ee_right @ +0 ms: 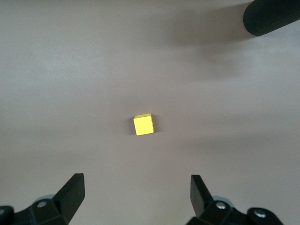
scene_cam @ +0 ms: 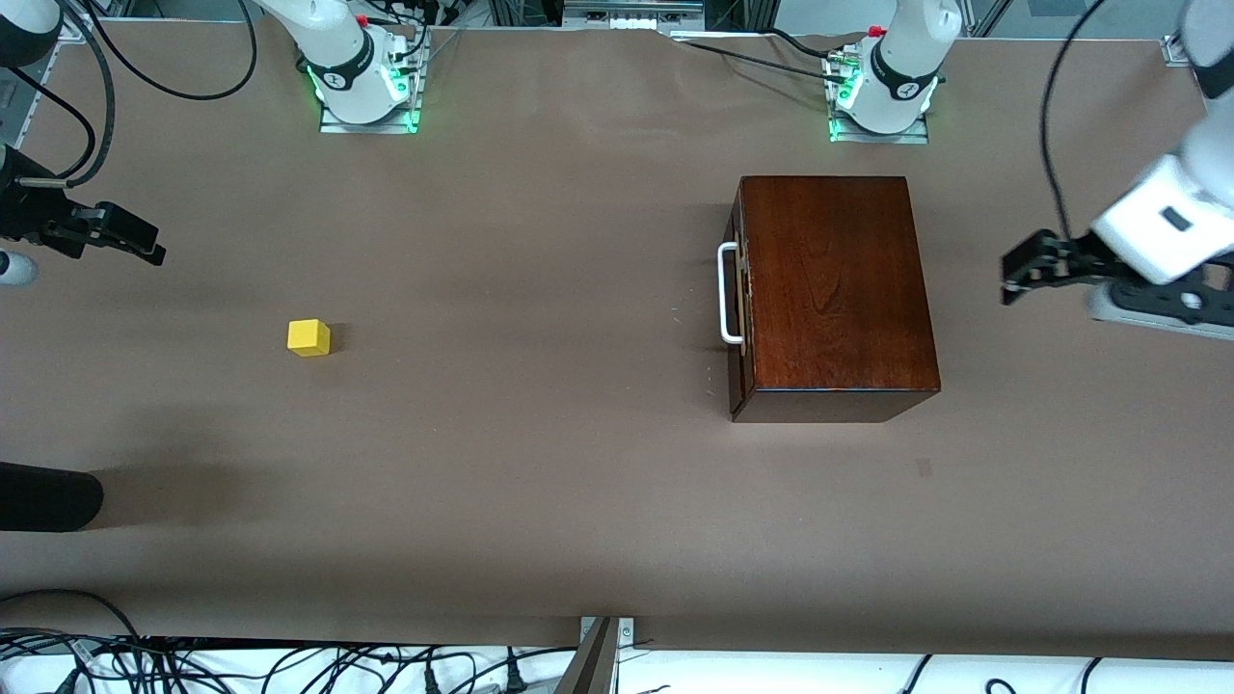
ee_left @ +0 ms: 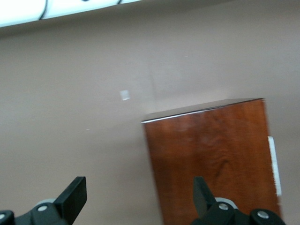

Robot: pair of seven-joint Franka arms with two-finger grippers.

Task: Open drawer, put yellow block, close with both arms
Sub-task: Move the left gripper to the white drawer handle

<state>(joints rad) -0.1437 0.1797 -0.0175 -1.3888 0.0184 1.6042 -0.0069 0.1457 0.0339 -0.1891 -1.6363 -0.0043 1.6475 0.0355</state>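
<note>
From the front camera, my left gripper (scene_cam: 1020,278) hangs in the air at the left arm's end of the table, just off the closed back end of the wooden box (scene_cam: 837,289), fingers spread wide with nothing between them. The drawer (scene_cam: 737,299) is shut flush in the box, its white handle (scene_cam: 729,293) on the face turned away from that gripper. My right gripper (scene_cam: 130,241) hovers at the right arm's end of the table, also fully open and empty. The yellow block (scene_cam: 308,337) sits alone on the brown table (scene_cam: 540,463), a little toward the box from my right gripper and well apart from the box itself.

Through my left wrist camera, the box top (ee_left: 213,154) lies below, mostly under and beyond my right finger, the handle (ee_left: 274,164) at its edge.

Through my right wrist camera, the block (ee_right: 143,124) lies on the table ahead of my open fingertips (ee_right: 75,190), untouched. A black cylinder (ee_right: 272,16) pokes in at the corner.
</note>
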